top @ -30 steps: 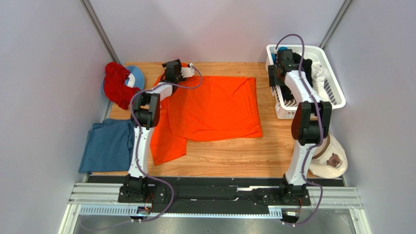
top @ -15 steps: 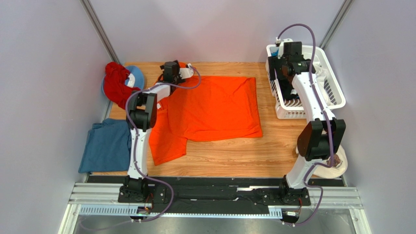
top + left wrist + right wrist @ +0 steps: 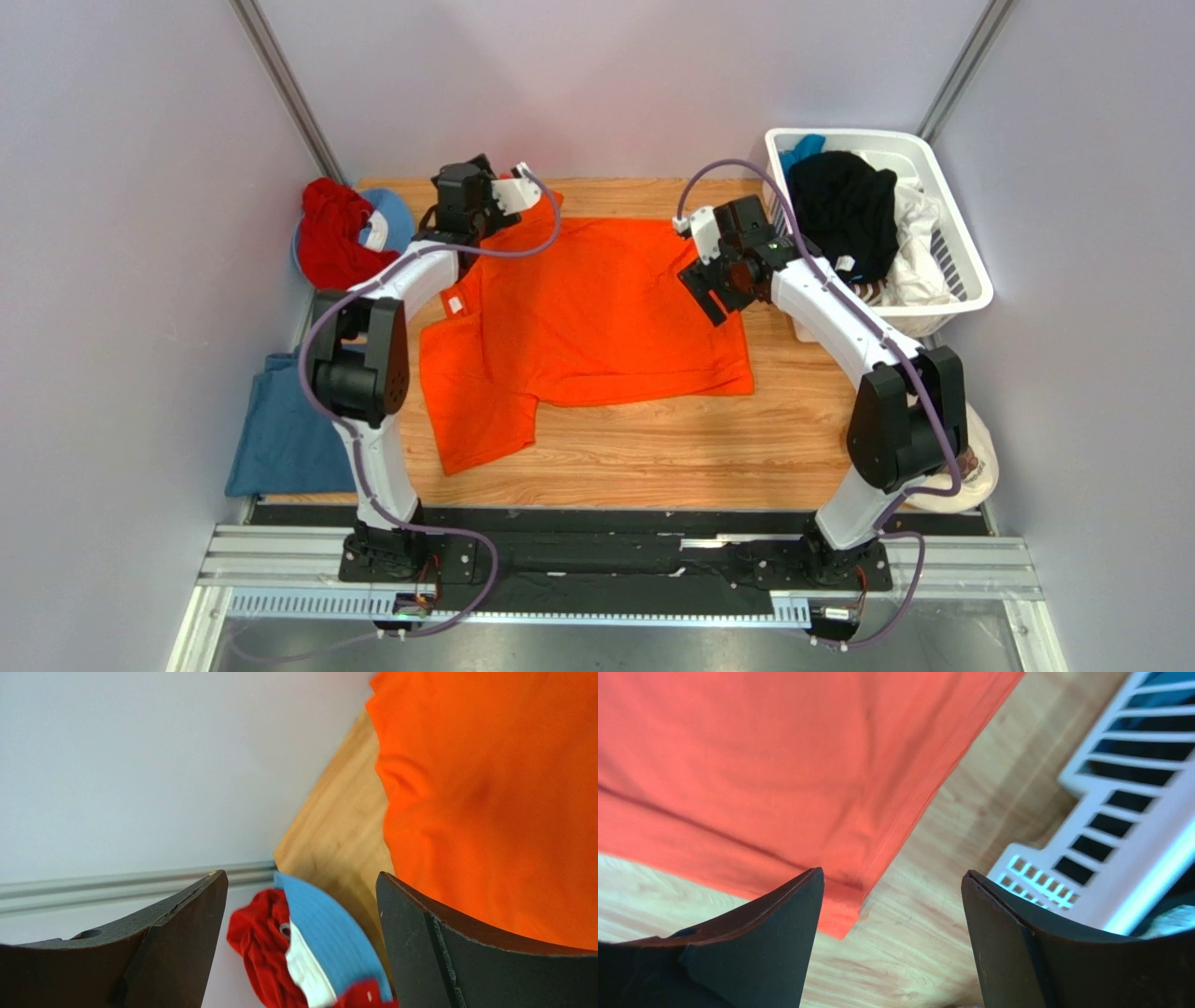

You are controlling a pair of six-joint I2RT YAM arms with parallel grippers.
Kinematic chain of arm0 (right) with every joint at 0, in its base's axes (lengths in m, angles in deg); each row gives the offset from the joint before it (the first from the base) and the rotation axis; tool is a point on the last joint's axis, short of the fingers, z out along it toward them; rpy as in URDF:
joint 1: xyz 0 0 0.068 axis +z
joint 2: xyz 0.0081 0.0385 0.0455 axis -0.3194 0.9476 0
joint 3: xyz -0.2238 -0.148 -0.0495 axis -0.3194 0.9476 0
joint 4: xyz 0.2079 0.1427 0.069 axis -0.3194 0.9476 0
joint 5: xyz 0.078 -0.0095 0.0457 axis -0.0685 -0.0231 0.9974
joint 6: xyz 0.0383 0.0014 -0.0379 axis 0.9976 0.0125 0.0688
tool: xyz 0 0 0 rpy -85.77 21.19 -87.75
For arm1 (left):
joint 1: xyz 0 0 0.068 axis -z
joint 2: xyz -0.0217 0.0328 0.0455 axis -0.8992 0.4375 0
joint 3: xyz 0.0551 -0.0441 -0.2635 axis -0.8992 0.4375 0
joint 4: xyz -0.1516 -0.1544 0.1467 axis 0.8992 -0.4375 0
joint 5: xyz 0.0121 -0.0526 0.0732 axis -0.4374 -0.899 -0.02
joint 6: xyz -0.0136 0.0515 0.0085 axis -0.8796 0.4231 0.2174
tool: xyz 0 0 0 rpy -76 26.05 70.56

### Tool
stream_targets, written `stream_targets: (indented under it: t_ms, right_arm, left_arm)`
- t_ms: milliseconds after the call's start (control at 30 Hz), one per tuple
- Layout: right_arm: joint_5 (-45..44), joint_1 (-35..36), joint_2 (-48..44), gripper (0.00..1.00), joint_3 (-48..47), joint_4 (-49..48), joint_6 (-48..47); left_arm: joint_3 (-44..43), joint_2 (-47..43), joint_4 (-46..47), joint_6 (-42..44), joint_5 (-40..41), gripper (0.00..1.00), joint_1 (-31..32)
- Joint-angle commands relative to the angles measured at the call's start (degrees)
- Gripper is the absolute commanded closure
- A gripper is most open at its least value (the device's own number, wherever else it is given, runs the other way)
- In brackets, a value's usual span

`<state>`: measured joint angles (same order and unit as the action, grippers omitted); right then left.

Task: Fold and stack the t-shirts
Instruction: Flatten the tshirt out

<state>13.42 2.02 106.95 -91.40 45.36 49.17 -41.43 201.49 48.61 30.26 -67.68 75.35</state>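
The bright orange t-shirt (image 3: 603,315) lies spread flat in the middle of the table. My left gripper (image 3: 446,213) hovers open by its far left corner; the left wrist view shows the gripper (image 3: 300,878) empty, with orange cloth (image 3: 491,777) to its right. My right gripper (image 3: 716,284) hangs open over the shirt's right edge. Between its fingers (image 3: 892,873) I see bare wood and a corner of the shirt (image 3: 773,756). A dusty blue t-shirt (image 3: 288,420) lies at the table's left edge. Black (image 3: 846,203) and white (image 3: 919,238) shirts fill the basket.
A white slatted basket (image 3: 968,287) stands at the back right, close to the right gripper (image 3: 1116,847). A red cloth (image 3: 330,238) and a blue cap (image 3: 390,213) sit at the back left, also in the left wrist view (image 3: 330,924). A beige cap (image 3: 975,469) lies behind the right arm.
The right arm has swung out of the basket, leftwards and down over the orange shirt's right edge, with nothing in it. The left gripper has shifted slightly left, its elbow moving outward.
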Motion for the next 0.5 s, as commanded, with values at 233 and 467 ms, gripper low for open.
stream_targets:
  t_ms: [233,467]
  right_arm:
    - [6.0,1.2,-3.8,0.27,15.9,2.6,-13.8]
    - [4.9,1.1,-6.1,0.3,19.6,1.0,-14.9]
  left_arm:
    - [25.0,-31.1,-28.6,-2.1,-11.6,0.15,6.5]
    - [34.6,-46.4,-42.8,-3.8,-18.5,0.14,9.9]
